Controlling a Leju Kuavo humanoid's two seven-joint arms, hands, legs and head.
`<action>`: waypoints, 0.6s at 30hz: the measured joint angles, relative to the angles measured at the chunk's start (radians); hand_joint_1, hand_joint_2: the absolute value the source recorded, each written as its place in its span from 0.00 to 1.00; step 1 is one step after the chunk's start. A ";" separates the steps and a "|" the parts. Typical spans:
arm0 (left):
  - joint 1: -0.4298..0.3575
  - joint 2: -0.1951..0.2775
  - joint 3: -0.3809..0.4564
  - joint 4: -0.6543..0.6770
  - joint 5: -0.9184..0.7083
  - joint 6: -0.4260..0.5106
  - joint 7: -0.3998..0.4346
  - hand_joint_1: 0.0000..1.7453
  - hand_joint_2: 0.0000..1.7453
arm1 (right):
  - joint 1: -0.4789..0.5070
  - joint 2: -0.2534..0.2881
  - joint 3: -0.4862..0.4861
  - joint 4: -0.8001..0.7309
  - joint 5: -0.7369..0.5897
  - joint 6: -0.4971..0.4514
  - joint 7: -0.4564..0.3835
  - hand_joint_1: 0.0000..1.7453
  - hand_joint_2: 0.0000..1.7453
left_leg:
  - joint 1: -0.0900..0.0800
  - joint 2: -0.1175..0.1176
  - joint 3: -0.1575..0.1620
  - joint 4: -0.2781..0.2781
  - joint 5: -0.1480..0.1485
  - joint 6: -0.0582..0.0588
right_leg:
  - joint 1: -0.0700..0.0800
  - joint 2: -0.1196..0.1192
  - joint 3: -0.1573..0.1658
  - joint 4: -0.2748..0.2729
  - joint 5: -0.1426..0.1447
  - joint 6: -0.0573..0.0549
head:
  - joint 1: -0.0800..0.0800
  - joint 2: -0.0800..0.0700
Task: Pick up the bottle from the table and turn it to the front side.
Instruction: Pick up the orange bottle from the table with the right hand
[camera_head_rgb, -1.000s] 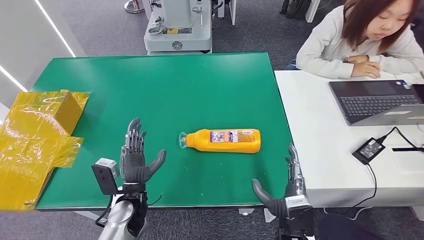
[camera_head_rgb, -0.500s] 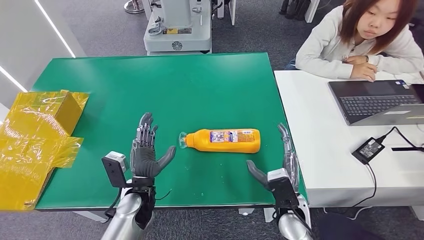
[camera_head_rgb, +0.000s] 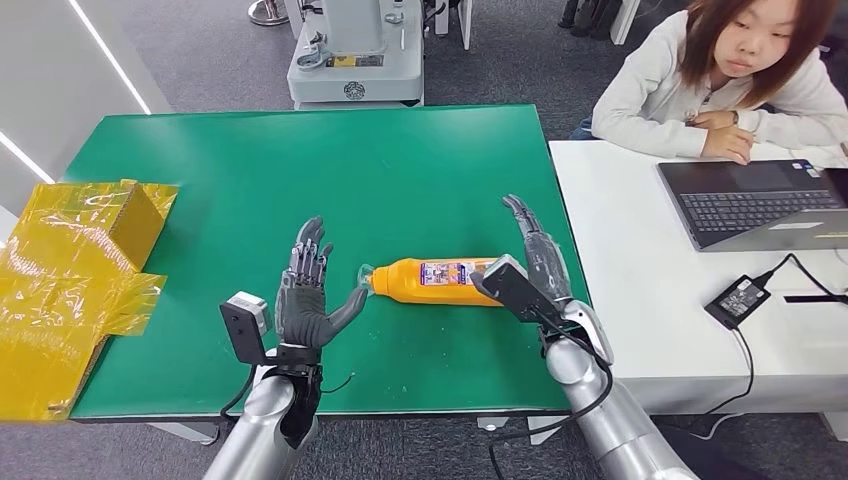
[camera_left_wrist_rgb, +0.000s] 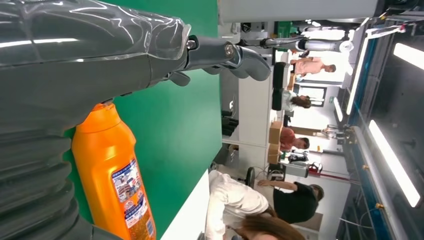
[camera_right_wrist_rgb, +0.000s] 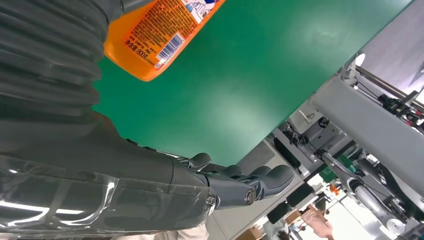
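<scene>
Head view sets an orange bottle (camera_head_rgb: 447, 281) on its side on the green table (camera_head_rgb: 300, 170), clear cap pointing toward the left hand (camera_head_rgb: 307, 300) and base toward the right hand (camera_head_rgb: 530, 270). The left hand stands upright just beside the cap, palm facing the bottle, fingers spread apart and holding nothing; its thumb tip reaches almost to the cap, though whether it touches cannot be told. The right hand stands at the bottle's base, fingers extended and apart, empty, with its wrist camera box overlapping the base end, so contact there cannot be judged either.

Left wrist view brings the bottle (camera_left_wrist_rgb: 116, 185) in close past the grey ribbed cover: the orange neck and a printed label with blue and red marks face this camera, and the extended fingers jut out over the green table with open space between them and the bottle. Right wrist view gives the bottle's other end (camera_right_wrist_rgb: 155, 35), where a barcode and small print are readable, something the head view is too far off to resolve.

Beside the green table, the head view also shows crumpled yellow boxes (camera_head_rgb: 70, 270) at its left edge and, on a white desk (camera_head_rgb: 650, 300) to its right, a laptop (camera_head_rgb: 750, 200), a power adapter (camera_head_rgb: 738, 298) and a seated person (camera_head_rgb: 720, 80) leaning on the desk.
</scene>
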 joint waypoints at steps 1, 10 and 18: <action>-0.001 0.000 0.000 0.003 0.000 0.000 0.000 0.00 1.00 | -0.004 -0.001 0.002 0.008 0.000 0.000 0.000 0.00 1.00 | 0.000 0.000 0.000 0.000 0.000 0.000 | 0.000 0.000 0.000 0.000 0.000 0.000 | 0.000 0.000; -0.005 0.001 -0.004 0.020 0.008 -0.006 -0.004 0.00 1.00 | -0.078 -0.017 0.065 0.100 0.073 0.189 0.072 0.00 1.00 | 0.000 0.000 0.000 0.000 0.000 0.000 | 0.000 0.000 0.000 0.000 0.000 0.000 | 0.000 0.000; -0.035 0.002 -0.022 0.042 0.024 -0.020 0.001 0.00 1.00 | -0.272 -0.021 0.216 0.346 0.090 0.478 0.124 0.00 1.00 | 0.000 0.000 0.000 0.001 0.001 0.000 | 0.000 -0.001 0.000 0.001 0.001 0.000 | 0.000 0.000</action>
